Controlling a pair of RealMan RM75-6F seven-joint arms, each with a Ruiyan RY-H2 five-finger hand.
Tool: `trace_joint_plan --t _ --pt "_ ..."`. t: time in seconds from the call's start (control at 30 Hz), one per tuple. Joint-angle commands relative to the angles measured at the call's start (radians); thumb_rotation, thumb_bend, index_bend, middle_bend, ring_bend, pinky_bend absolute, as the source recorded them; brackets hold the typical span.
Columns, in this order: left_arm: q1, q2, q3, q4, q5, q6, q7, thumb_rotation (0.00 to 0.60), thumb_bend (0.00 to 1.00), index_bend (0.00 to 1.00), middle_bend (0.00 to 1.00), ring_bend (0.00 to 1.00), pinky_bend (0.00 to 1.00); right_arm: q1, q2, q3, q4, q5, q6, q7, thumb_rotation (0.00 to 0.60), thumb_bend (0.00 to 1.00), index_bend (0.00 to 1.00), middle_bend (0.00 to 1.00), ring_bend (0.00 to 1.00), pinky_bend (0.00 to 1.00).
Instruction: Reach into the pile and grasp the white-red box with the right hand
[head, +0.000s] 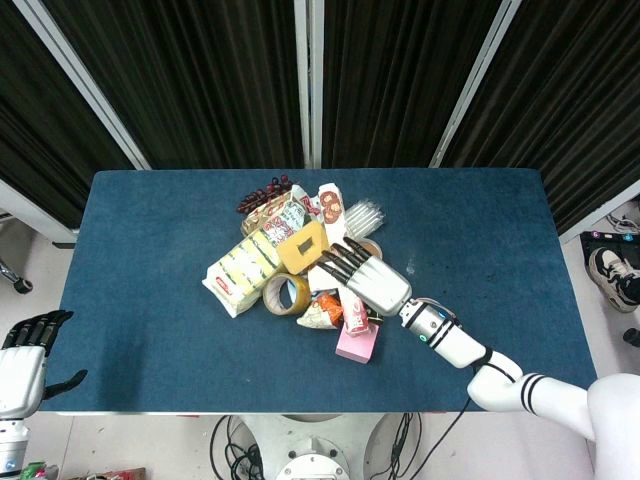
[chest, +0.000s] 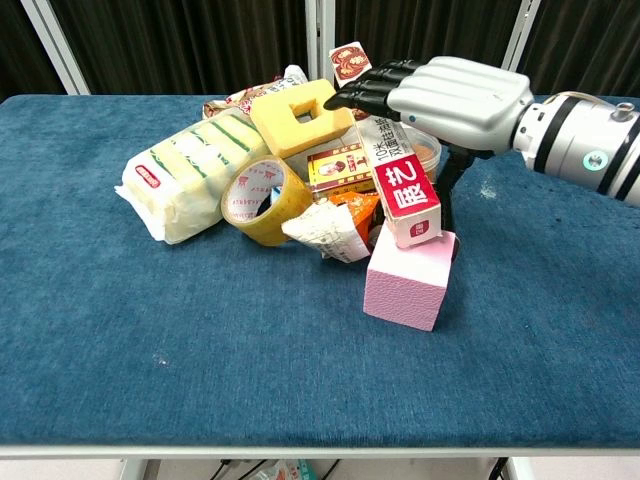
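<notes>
Over the middle of the pile, the right hand (chest: 440, 95) hovers palm-down with its fingers stretched out and apart, holding nothing, thumb hanging down on the right side of the white-red box (chest: 392, 160), so I'd guess it's lining up to close around it. That box leans up across the heap, near end propped on a pink foam block (chest: 408, 281), with a big white character on its red end I can't really read. Way off at the near left corner, the left hand (head: 22, 350) sits idle, open, off the desk (chest: 120, 330).
</notes>
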Motion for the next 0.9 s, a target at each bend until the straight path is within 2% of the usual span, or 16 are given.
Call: trace_joint_plan --t 0.03,0.1,0.17,0.23,0.33,0.5,0.6,0.73,0.9 --pt "0.001 0.000 -0.001 0.000 -0.001 -0.001 -0.003 0.600 0.09 0.17 0.17 0.15 0.18 0.025 -0.091 -0.018 0.134 -0.051 0.107 0.080 0.600 0.17 0.19 0.20 0.05 0.06" --pt "0.002 0.000 -0.001 0.000 -0.002 0.000 -0.006 0.600 0.09 0.17 0.17 0.15 0.18 0.038 -0.140 -0.028 0.233 -0.082 0.170 0.116 0.600 0.28 0.36 0.32 0.17 0.16" --pt "0.004 0.000 -0.001 0.000 -0.002 0.001 -0.008 0.600 0.09 0.17 0.17 0.15 0.18 0.050 -0.180 -0.038 0.322 -0.108 0.225 0.147 0.600 0.38 0.58 0.47 0.32 0.31" --pt "0.006 0.000 -0.002 0.000 -0.002 0.004 -0.011 0.600 0.09 0.17 0.17 0.15 0.18 0.063 -0.217 -0.054 0.417 -0.135 0.281 0.181 0.600 0.43 0.69 0.55 0.41 0.42" --pt "0.009 0.000 -0.003 0.001 -0.004 0.007 -0.016 0.600 0.09 0.17 0.17 0.15 0.18 0.073 -0.251 -0.070 0.521 -0.164 0.379 0.225 0.600 0.48 0.81 0.64 0.51 0.54" --pt "0.010 0.001 -0.006 0.001 -0.011 0.002 -0.021 0.600 0.09 0.17 0.17 0.15 0.18 0.094 -0.254 -0.069 0.605 -0.188 0.542 0.248 0.600 0.48 0.86 0.68 0.54 0.59" --pt "0.007 0.003 -0.009 -0.002 -0.010 0.000 -0.019 0.600 0.09 0.17 0.17 0.15 0.18 0.127 -0.228 -0.063 0.588 -0.203 0.610 0.224 0.600 0.48 0.86 0.68 0.54 0.58" --pt "0.006 0.006 -0.012 -0.010 -0.005 0.004 -0.012 0.600 0.09 0.17 0.17 0.15 0.18 0.191 -0.183 -0.064 0.517 -0.236 0.632 0.160 0.600 0.48 0.87 0.68 0.54 0.57" --pt "0.011 0.009 -0.012 -0.020 -0.004 0.012 -0.003 0.600 0.09 0.17 0.17 0.15 0.18 0.271 -0.146 -0.081 0.422 -0.280 0.575 0.073 0.600 0.48 0.87 0.67 0.54 0.56"
